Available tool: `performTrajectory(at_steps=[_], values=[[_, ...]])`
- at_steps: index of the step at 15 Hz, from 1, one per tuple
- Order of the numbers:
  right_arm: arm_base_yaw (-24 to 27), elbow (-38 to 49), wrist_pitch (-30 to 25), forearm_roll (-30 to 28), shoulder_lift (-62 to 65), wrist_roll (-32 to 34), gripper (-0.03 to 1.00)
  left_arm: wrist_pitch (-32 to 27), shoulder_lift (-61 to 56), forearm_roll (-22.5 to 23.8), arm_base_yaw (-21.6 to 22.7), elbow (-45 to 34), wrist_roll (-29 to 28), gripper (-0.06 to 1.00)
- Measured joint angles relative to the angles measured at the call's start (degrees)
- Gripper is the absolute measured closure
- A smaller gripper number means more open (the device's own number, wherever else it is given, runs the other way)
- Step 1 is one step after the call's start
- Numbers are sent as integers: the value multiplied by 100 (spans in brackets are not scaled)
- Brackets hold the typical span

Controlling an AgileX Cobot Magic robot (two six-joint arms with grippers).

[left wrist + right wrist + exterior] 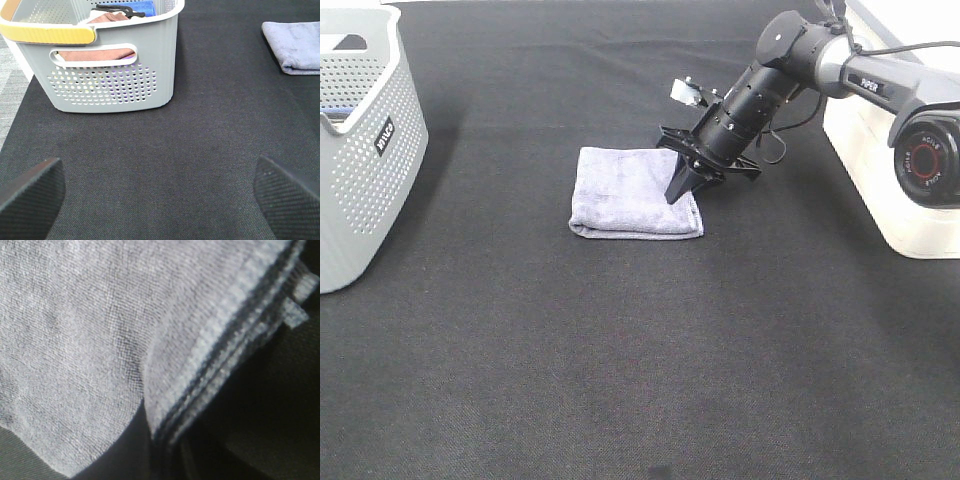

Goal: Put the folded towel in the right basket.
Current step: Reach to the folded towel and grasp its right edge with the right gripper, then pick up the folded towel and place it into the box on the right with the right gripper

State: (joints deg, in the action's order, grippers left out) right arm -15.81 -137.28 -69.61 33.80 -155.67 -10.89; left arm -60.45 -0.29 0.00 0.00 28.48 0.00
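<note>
The folded lavender-grey towel (pixel 632 191) lies flat on the black cloth near the middle; it also shows in the left wrist view (pixel 295 47) and fills the right wrist view (pixel 100 340). My right gripper (pixel 678 190) points down onto the towel's right edge, with its fingers drawn together and pinching the stacked layers. One dark finger (pixel 135 450) shows against the towel's hem. The white right basket (pixel 880 190) stands at the right edge, behind the right arm. My left gripper (pixel 160 200) is open and empty, high over the bare cloth, and is out of the high view.
A grey perforated basket (pixel 360 150) stands at the far left and holds folded cloths, brown and blue (pixel 107 17). The black cloth (pixel 620 350) covers the table. The right arm (pixel 820 55) reaches in from the upper right.
</note>
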Motion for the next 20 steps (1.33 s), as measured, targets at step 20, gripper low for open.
performTrajectory(at_steps=[20], values=[[401, -550, -57, -2979, 3913, 57, 91, 0, 0, 0, 0, 0, 0, -3]])
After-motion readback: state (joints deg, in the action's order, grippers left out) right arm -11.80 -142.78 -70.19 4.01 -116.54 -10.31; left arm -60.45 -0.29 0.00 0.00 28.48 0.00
